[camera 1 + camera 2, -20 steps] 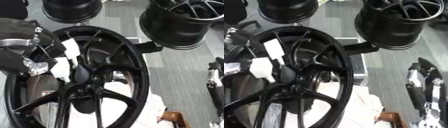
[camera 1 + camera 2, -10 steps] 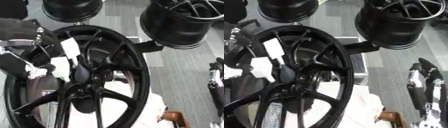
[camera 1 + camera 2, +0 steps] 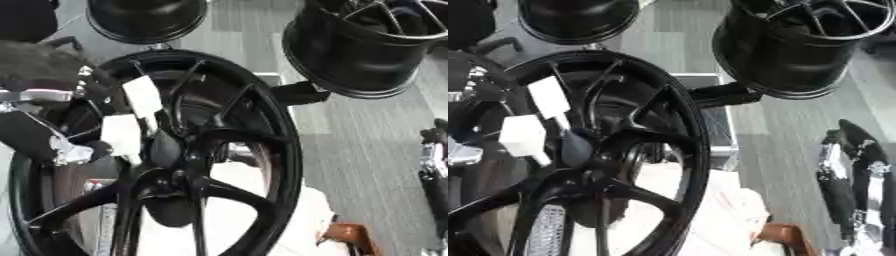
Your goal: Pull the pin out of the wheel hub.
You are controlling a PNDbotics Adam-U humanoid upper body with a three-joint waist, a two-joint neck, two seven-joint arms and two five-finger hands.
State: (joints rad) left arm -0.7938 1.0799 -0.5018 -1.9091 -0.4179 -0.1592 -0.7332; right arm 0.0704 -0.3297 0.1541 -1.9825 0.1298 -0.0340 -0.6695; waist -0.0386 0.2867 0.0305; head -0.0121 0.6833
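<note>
A big black spoked wheel hub (image 3: 262,130) fills the left and middle of the view. Two white rectangular pieces on thin stems, the upper pin (image 3: 143,96) and the lower pin (image 3: 121,135), stick out just above the hub's centre (image 3: 166,150). My left hand (image 3: 63,150), black with silver parts, comes in from the left and reaches the lower white piece; its grip is blurred and partly hidden by the rim. My right hand (image 3: 852,170) hangs idle and open at the right edge, away from the wheel.
Two more black wheels stand behind, one at the top left (image 3: 144,20) and one at the top right (image 3: 376,45). A black bracket (image 3: 297,93) touches the hub's rim. White cloth (image 3: 302,215) and a brown object (image 3: 347,236) lie at the lower right.
My left hand's silver part has slid a little downward beside the lower white piece. Both white pieces and the wheel stay where they were. The right hand has not moved.
</note>
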